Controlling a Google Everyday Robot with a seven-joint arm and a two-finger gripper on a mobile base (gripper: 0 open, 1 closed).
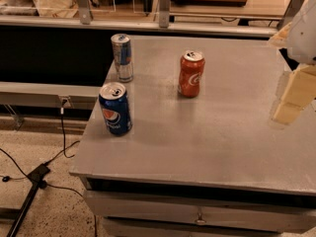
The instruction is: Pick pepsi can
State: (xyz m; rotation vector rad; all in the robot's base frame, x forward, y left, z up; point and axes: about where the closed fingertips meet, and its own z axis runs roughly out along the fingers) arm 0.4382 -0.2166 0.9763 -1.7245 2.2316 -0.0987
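Note:
The pepsi can [115, 108] is dark blue with a round red-white-blue logo and a silver top. It stands upright near the left edge of the grey table [212, 137]. My gripper [291, 95] hangs at the right edge of the view, above the table's right side and far to the right of the pepsi can. It holds nothing that I can see.
A slimmer blue-and-silver can [122, 57] stands behind the pepsi can at the table's far left corner. A red-orange can [191, 73] stands mid-table toward the back. A railing and glass partition run behind the table. Cables lie on the floor to the left.

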